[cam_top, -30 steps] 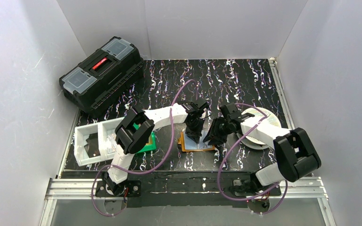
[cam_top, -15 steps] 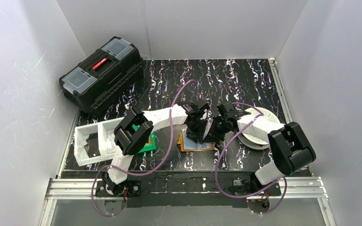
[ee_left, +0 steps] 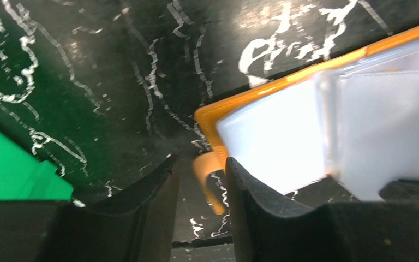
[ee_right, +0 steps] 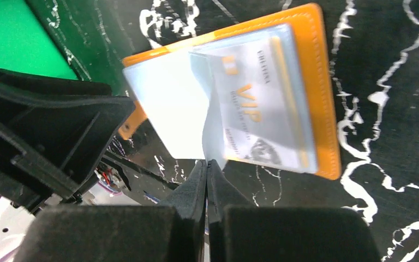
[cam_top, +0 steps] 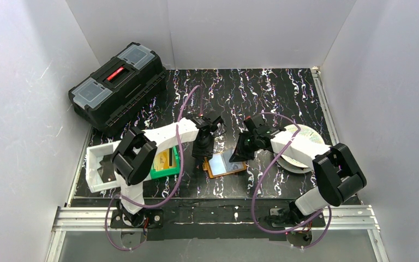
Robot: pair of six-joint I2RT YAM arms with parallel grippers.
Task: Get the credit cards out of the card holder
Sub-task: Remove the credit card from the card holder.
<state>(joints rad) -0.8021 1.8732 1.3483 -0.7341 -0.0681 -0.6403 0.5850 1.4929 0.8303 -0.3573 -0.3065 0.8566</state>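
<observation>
The orange card holder (cam_top: 226,164) lies open on the black mat, its clear inner pockets facing up. My left gripper (cam_top: 202,152) is at its left edge; in the left wrist view its fingers (ee_left: 201,164) stand slightly apart around the holder's orange strap tab (ee_left: 206,173), which touches only the right finger. My right gripper (cam_top: 236,155) is shut (ee_right: 207,162) on the edge of a clear pocket sleeve (ee_right: 210,128) and lifts it. A silvery-gold VIP credit card (ee_right: 253,112) sits inside a pocket of the card holder (ee_right: 322,93).
A green bin (cam_top: 173,168) left of the holder holds a gold card (cam_top: 163,159). A white tray (cam_top: 94,155) lies further left with a dark item in it. A black toolbox (cam_top: 117,87) stands at back left. A round white patterned disc (cam_top: 305,136) lies under the right arm.
My left gripper moved left, off the holder's middle to its left edge. My right gripper shifted and now pinches a clear sleeve. The holder turned slightly and its pockets show.
</observation>
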